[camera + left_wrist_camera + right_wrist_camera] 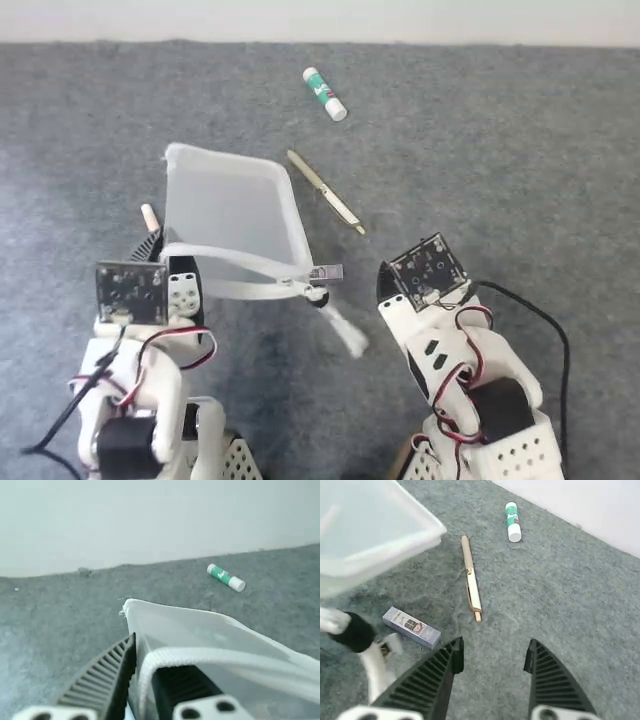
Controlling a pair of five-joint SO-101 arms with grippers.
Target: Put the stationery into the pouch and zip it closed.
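The pouch (225, 215) lies in front of my left arm, mouth towards me, its near rim pinched in my left pincer (142, 657). I judge I should hold that lip up and steady while my right pincer (492, 655), spread wide, comes down squarely across the pen (471, 580) just beyond it. I count one pouch, one pen, one glue stick (512, 522), one eraser and one pale stick by my left pincer.

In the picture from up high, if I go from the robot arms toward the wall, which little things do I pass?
small box → pale stick → pen → glue stick
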